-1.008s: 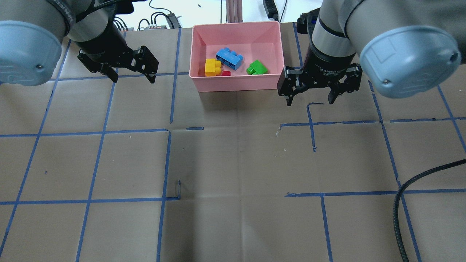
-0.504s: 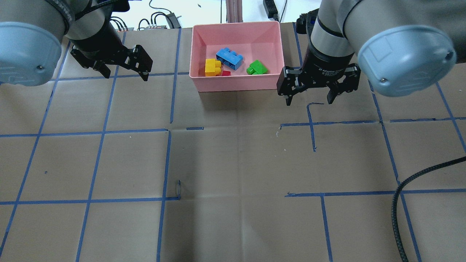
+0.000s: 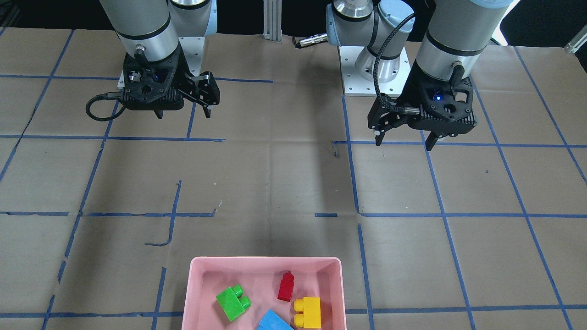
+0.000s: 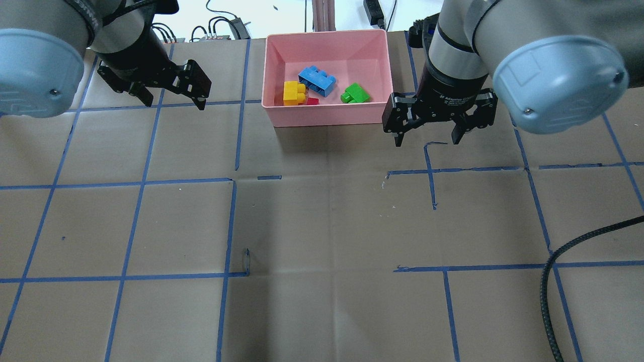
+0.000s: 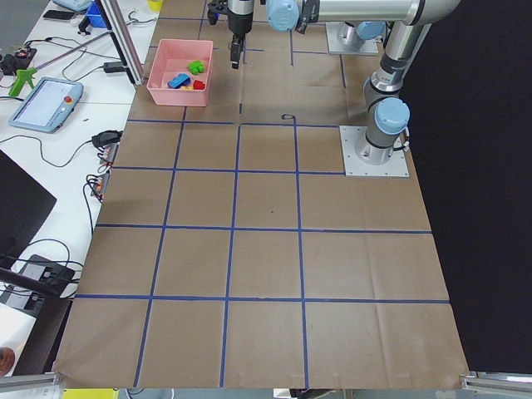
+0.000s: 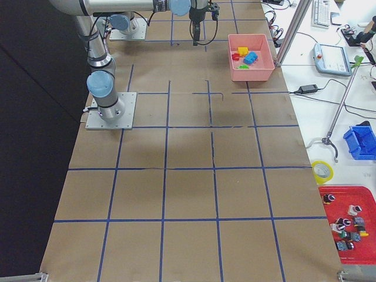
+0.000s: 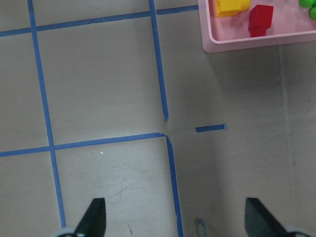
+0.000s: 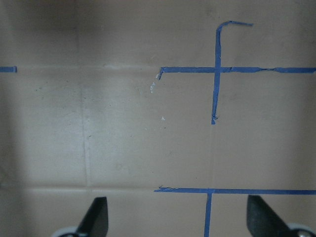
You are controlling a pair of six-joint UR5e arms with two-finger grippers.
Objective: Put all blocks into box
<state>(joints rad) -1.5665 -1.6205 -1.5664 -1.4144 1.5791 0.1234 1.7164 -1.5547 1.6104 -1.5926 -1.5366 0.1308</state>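
Left end effector (image 4: 173, 100) is hovering still, right end effector (image 4: 426, 141) waiting, both wide apart & empty. All 4 blocks (image 4: 317, 80) are sitting in box (image 4: 327, 118), so job's prob. done.

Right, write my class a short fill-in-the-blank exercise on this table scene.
The yellow block lies in the ___ box.
The block nearest the right gripper is ___.
The left gripper and the right one are both ___, holding nothing.
Missing words: pink; green; open.
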